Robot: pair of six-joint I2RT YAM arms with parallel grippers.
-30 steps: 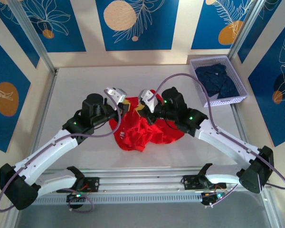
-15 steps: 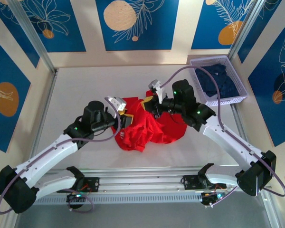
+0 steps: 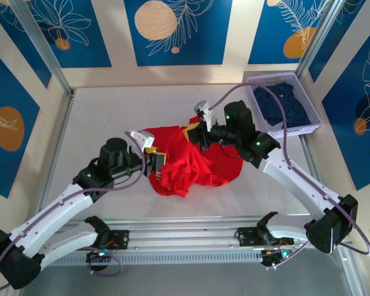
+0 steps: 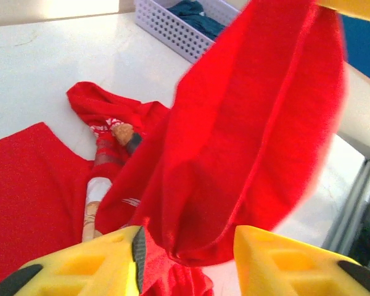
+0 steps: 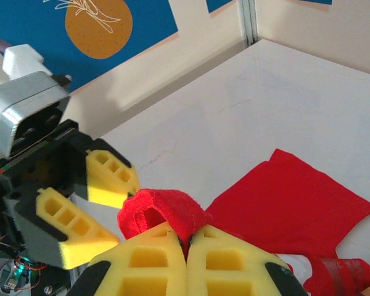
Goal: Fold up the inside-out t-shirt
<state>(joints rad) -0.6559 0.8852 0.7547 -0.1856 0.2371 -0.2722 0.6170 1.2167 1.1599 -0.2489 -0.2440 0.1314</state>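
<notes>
**A:** What sits nearest?

**B:** A ribbed metal rail (image 3: 191, 237) along the near edge of the table (image 3: 98, 117), which is white, smooth and matte. 2 glossy white arms (image 3: 61, 206) rise from it.

**A:** And the left gripper?

**B:** The left gripper (image 3: 153, 159) is at the left edge of the t-shirt (image 3: 194, 166). Its blocky yellow foam fingers (image 4: 92, 265) stand spread apart. In the left wrist view a soft fold of red cloth hangs down between them, and they are not closed on it.

**A:** Where does the shirt lie?

**B:** In the middle of the table, between the 2 grippers. It is a rumpled heap of bright red knit with deep creases. One flat sleeve-like flap is spread on the white surface. A narrow strip of tan-and-white print (image 4: 102, 179) shows in a crease.

**A:** The right gripper?

**B:** The right gripper (image 3: 196, 131) is at the shirt's far edge. Its 2 wedge-shaped yellow pads are pressed together, pinching a rolled ridge of the red cloth and holding it up off the table. The left gripper's fingers are just beside that ridge.

**A:** Farther back?

**B:** At the far right corner, well apart from the shirt, there is a rectangular lavender plastic basket (image 3: 296, 132) with lattice walls. It holds crumpled navy clothing (image 3: 283, 102).

**A:** And behind?

**B:** Cream wall panels (image 3: 172, 31) with blue rectangles, orange discs and white leaf outlines.
</notes>
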